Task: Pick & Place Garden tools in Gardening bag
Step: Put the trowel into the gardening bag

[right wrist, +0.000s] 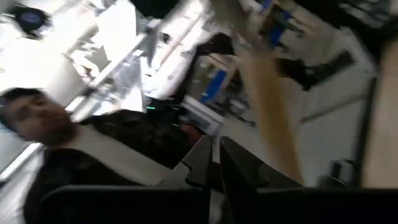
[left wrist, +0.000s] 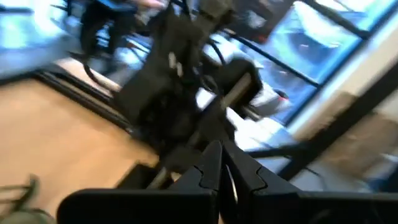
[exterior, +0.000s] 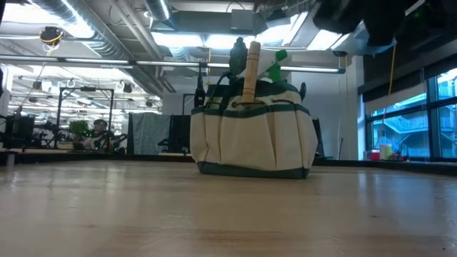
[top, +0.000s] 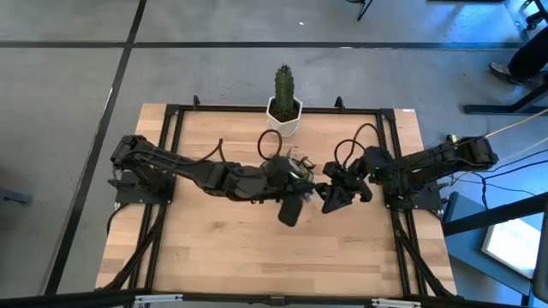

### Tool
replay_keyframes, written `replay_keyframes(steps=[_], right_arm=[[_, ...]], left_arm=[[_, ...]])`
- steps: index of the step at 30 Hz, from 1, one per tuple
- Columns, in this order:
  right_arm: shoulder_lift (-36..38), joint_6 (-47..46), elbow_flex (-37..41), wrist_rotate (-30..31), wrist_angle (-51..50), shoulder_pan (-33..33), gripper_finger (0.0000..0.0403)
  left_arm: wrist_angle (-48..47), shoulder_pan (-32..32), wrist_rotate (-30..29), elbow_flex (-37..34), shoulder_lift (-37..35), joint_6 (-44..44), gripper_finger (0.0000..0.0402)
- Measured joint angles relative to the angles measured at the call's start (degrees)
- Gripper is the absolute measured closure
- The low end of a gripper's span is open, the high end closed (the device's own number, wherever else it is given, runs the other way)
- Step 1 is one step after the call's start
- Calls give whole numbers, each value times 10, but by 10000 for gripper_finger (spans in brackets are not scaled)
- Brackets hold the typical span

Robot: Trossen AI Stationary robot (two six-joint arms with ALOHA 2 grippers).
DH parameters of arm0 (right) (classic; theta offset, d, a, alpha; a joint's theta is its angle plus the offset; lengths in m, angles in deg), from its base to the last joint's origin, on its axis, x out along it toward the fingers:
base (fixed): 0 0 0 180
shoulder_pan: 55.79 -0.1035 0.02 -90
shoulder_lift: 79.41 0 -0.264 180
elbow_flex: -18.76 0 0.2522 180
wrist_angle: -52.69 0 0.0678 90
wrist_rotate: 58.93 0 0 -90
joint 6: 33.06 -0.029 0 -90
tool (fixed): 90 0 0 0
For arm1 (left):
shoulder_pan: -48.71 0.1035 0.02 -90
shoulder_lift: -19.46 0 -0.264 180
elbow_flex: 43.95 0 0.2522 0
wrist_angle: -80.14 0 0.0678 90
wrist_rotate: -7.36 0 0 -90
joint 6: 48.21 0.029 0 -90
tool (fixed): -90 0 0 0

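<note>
The gardening bag [exterior: 251,139], tan with green trim, stands upright on the table's middle. A wooden tool handle [exterior: 250,71], a green sprayer [exterior: 275,66] and a dark tool [exterior: 236,51] stick up out of it. In the high view my left arm hides most of the bag [top: 300,161]. My left gripper [left wrist: 221,177] hovers above the bag's near side, shut and with nothing in it, pointing toward my right arm. My right gripper [right wrist: 216,163] hovers just right of the bag, its fingers together on nothing. A blurred wooden handle [right wrist: 268,106] shows past its fingers.
A green cactus in a white pot [top: 284,104] stands at the middle of the table's far edge, just behind the bag. Bare wood lies along the near half of the table [top: 257,257]. A person [right wrist: 43,118] shows in the room beyond.
</note>
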Motion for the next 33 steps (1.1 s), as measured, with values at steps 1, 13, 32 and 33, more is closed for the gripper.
replay_keyframes(steps=[1, 13, 32, 33], right_arm=[[11, 17, 0, -1, -34, 2, 368], [241, 286, 0, 179, -669, 6, 368], [376, 331, 0, 243, -764, -55, 369], [376, 333, 0, 243, -764, -59, 369]], left_arm=[[-34, -3, -22, 29, 6, 0, 401], [-276, -9, -139, 266, 174, 9, 401], [-386, 77, -207, 334, 241, 26, 401], [-392, 82, -202, 334, 241, 26, 401]])
